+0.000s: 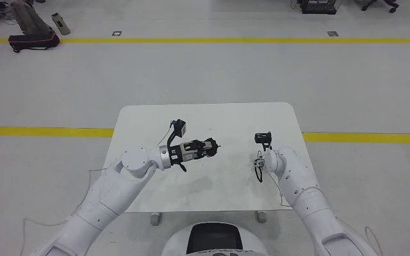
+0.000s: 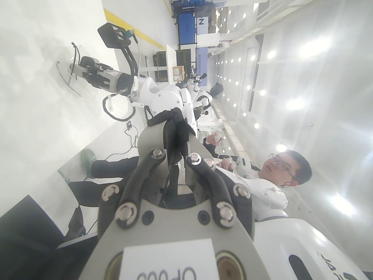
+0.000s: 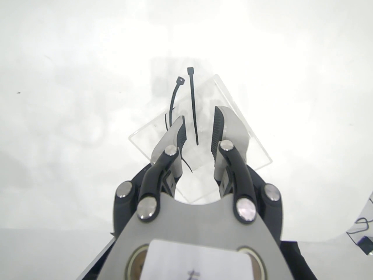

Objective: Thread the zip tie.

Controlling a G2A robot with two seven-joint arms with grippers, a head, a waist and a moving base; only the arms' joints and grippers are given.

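Clear plate (image 3: pixel 236 123): lying flat on the white table (image 1: pixel 192 118), serving as the reference for every entry below; straight zip tie (image 3: pixel 192 103): lying across the clear plate, its square head reaching past the plate's far edge, its tail tip ending in the gap between the right gripper's fingers (image 3: pixel 217 123) and touching neither of them; curved zip tie (image 3: pixel 174 100): lying just beside the straight one on the clear plate, head likewise reaching past the plate's edge, its tail passing under one finger and showing again near that finger's base, contact with the finger not being discernible; right gripper (image 3: pixel 200 115) (image 1: pixel 258 168): hanging directly over the clear plate and pointing down at it, fingers standing spread apart and holding nothing; left gripper (image 2: pixel 174 123) (image 1: pixel 211 146): being held level above the table, well apart from the clear plate and pointing toward it, its black pads pressing together; a thin dark strand is running between them in the left wrist view, too unclear to name.
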